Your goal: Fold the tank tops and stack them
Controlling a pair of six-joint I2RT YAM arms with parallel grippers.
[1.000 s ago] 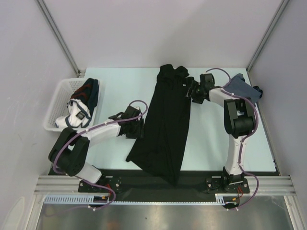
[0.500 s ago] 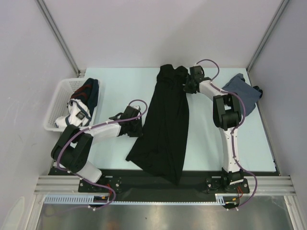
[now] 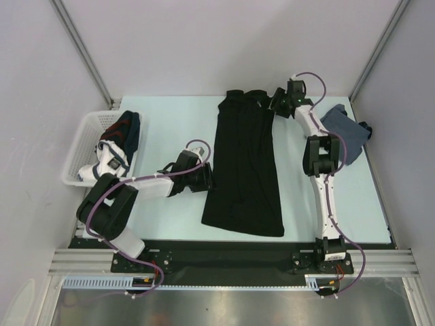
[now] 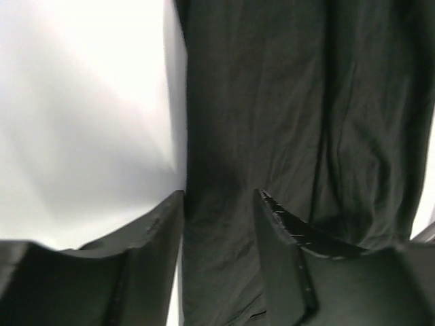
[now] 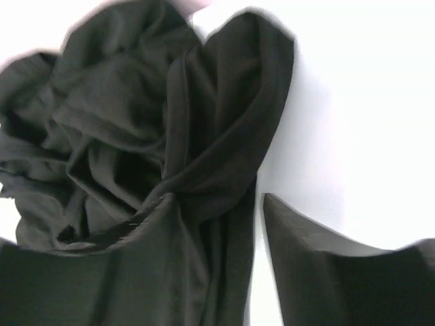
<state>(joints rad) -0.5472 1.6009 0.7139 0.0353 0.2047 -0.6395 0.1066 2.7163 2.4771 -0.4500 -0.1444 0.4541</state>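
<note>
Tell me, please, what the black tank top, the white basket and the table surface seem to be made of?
Black tank top: looks like thin, soft, matte cloth, since it lies limp with fine creases and bunches at its far end. Basket: probably moulded white plastic, going by its stiff open-lattice walls. Table: a smooth, pale mint sheet, perhaps laminate or a mat; the look leaves it open.

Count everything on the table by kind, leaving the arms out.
Black tank top: 1
Blue-grey tank top: 1
White basket: 1
Heap of clothes in the basket: 1 (separate pieces cannot be told apart)
Total: 4
</note>
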